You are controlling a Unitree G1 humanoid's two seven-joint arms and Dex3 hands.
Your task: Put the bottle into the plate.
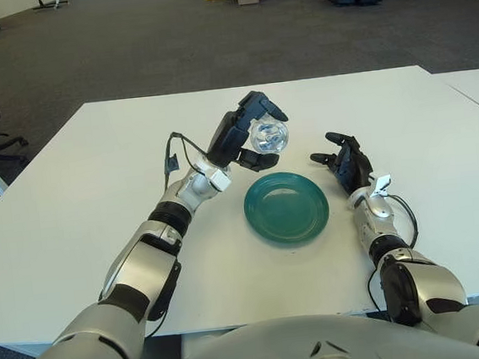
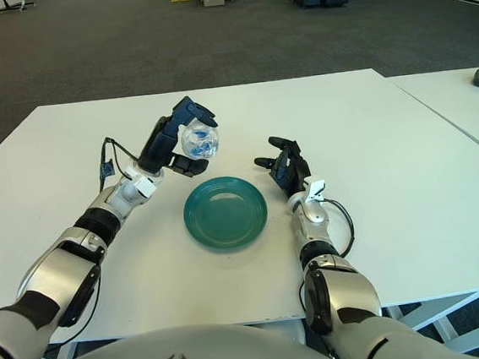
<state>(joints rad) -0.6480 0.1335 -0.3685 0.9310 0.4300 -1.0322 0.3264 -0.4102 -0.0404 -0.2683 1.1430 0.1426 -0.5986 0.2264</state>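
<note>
The left hand grips a clear bottle above the white table, just behind the teal plate. The right hand, fingers loosely spread, shows right of the plate. Fingers hide only a little of the bottle.

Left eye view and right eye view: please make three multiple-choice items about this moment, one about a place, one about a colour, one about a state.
1. Where is the bottle?
A. lying in the plate
B. held above the table, near the plate's far left edge
C. under the right hand

2. What colour is the plate?
A. red
B. white
C. teal green

3. What is the state of the left hand?
A. closed around the bottle
B. open and holding nothing
C. flat in the plate

Answers:
1 B, the bottle is raised in the hand.
2 C, the dish is teal.
3 A, its fingers wrap the bottle, while the right hand shows right of the plate.
</note>
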